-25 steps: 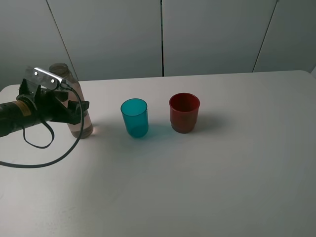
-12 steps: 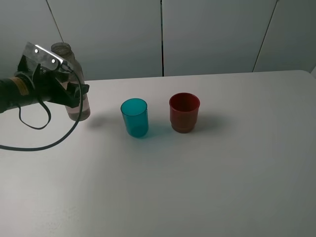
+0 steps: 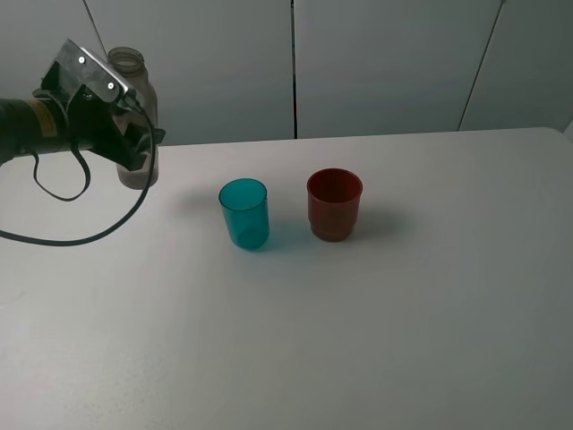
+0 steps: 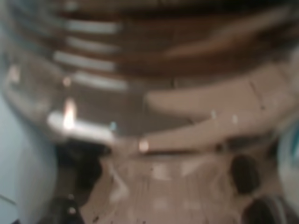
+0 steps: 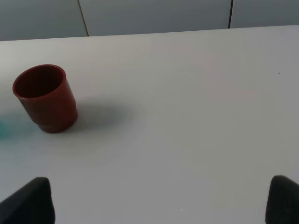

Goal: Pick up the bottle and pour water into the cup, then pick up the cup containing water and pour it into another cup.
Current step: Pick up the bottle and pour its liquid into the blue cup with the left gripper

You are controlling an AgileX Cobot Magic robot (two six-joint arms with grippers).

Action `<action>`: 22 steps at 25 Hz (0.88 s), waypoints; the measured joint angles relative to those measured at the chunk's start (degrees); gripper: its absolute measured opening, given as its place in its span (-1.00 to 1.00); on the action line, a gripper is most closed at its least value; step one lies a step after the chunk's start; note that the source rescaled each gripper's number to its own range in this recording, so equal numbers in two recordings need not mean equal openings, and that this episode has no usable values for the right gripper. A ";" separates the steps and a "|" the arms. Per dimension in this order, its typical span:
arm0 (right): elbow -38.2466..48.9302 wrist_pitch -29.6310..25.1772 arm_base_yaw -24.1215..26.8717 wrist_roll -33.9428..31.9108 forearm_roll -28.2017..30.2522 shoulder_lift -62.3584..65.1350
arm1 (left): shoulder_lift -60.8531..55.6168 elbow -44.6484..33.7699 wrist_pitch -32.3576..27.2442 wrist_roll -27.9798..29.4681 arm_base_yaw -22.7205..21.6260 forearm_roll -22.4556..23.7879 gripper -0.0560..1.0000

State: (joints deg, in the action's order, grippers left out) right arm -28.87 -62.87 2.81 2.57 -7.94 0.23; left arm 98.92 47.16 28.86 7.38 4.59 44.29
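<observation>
Glossy plastic bottle [image 3: 128, 63], teal cup [image 3: 243, 213] and red cup [image 3: 334, 204]; matt table [image 3: 403, 313].

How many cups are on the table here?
2. The teal cup stands near the middle of the table; the red cup stands just right of it, not touching. No other cup shows, and none seems hidden.

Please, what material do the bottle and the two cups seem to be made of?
The bottle: probably clear, brown-tinted plastic; the wall shows through its neck. The blue cup: likely smooth translucent plastic; it casts a blue-tinted shadow. The red cup: likely similar plastic, darker and slightly glossy.
</observation>
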 joint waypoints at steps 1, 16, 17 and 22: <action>0.00 0.00 0.00 0.00 0.00 0.00 | 0.00 0.50 -0.32 0.00 0.14 0.88 -0.89; 0.00 0.00 0.00 0.00 0.00 0.00 | 0.00 6.03 -10.35 -17.66 8.21 0.00 -0.89; 0.00 0.00 0.00 0.00 0.00 0.00 | 0.00 6.03 -10.45 -18.57 8.34 -0.10 -0.89; 0.00 0.00 0.00 0.00 0.00 0.00 | 0.00 6.03 -11.08 -22.46 9.24 -0.83 -0.89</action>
State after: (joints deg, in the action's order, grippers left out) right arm -28.87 -62.87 2.81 2.57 -7.94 0.23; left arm 98.92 53.19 17.78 -15.08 13.83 43.46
